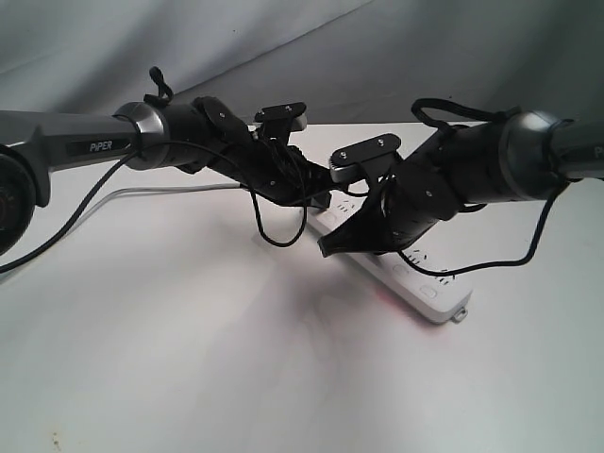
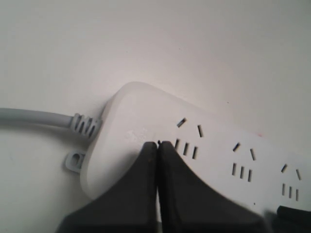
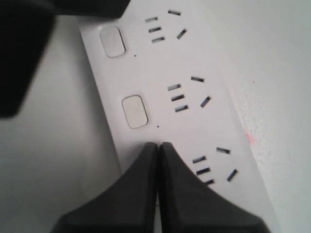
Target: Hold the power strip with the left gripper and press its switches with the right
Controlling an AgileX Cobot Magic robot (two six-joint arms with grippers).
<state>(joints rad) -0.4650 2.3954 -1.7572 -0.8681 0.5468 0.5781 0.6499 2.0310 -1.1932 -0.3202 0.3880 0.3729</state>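
The white power strip (image 1: pixel 427 289) lies flat on the white table, its grey cord (image 2: pixel 34 117) leaving the far end. My left gripper (image 1: pixel 321 201) is shut, and its tips (image 2: pixel 158 143) rest on the strip's top (image 2: pixel 146 111) at the cord end, beside the first socket. My right gripper (image 1: pixel 332 247) is also shut. Its tips (image 3: pixel 158 144) touch the strip (image 3: pixel 194 126) in line with the row of switches, just past one switch (image 3: pixel 134 111); another switch (image 3: pixel 112 41) lies farther along. Whatever lies under the right fingers is hidden.
A small end tab (image 2: pixel 73 160) sticks out beside the cord. A faint red glow shows on the table (image 3: pixel 249 138) next to the strip. A grey backdrop (image 1: pixel 283 47) rises behind the table. Black cables (image 1: pixel 274 231) loop under both wrists.
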